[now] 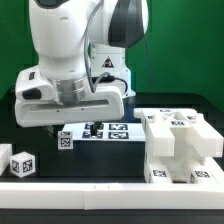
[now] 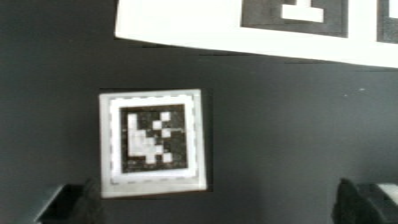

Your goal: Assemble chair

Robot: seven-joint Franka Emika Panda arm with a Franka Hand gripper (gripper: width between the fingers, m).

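Lying clear of gripper (chair)

Exterior camera: across table from robot arm, slightly above, facing it, fairly close. Wrist camera: straight down on black table, very near. Both catch small tagged block, marker board edge; chair parts only in exterior view

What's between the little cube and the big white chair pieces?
In the exterior view, a small tagged block sits between the cube and the chair pieces.
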